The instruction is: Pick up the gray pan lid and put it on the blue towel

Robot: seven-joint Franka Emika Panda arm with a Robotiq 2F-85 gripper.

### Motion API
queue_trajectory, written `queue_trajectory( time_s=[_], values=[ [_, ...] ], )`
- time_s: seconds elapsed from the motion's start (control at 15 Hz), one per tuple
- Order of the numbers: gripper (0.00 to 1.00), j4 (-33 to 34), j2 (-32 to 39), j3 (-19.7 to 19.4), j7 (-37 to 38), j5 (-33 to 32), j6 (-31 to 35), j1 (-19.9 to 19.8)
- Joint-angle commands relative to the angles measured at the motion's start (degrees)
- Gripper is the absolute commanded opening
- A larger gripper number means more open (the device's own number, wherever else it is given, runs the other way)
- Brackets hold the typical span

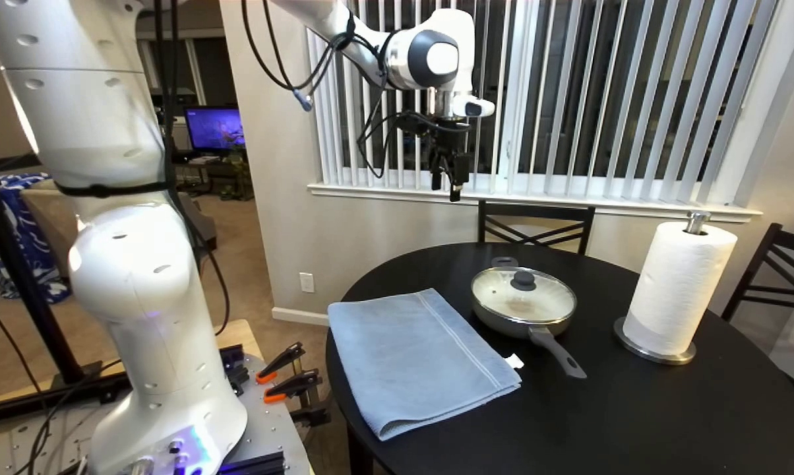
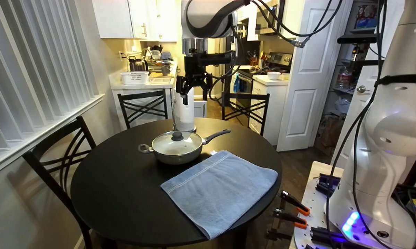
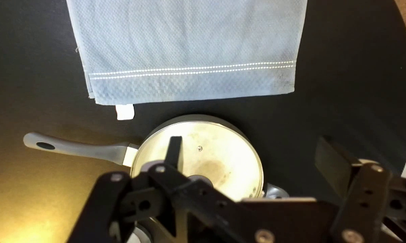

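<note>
Black two-fingered hand hangs with fingers spread, well above round black desk. Translucent gray round glass pan lid sits flat atop cream-lined gray frying pan. Folded light-blue cloth towel lies flat, outer corners near desk edge; narrow strip of desk separates its white-striped edge from pan. White paper towel roll stands upright, apart from pan, room between.

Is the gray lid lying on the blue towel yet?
No, in an exterior view the gray lid sits on the frying pan, beside the blue towel.
</note>
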Motion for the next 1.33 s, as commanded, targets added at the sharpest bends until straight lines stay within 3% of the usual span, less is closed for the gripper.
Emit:
queue_trajectory(
  time_s=[0.0, 0.4, 0.8, 1.27],
  values=[
    [1.00, 0.6, 0.5, -1.3, 0.0, 0.0, -0.1, 1.2],
    [1.00, 1.9, 2.2, -1.3, 0.7, -0.2, 0.4, 1.3],
    [1.00, 12.7, 21.7, -5.4, 3.0, -2.9, 7.8, 1.4],
    [1.00, 27.6, 38.1, -8.6, 3.1, -0.5, 8.7, 3.2]
  ],
)
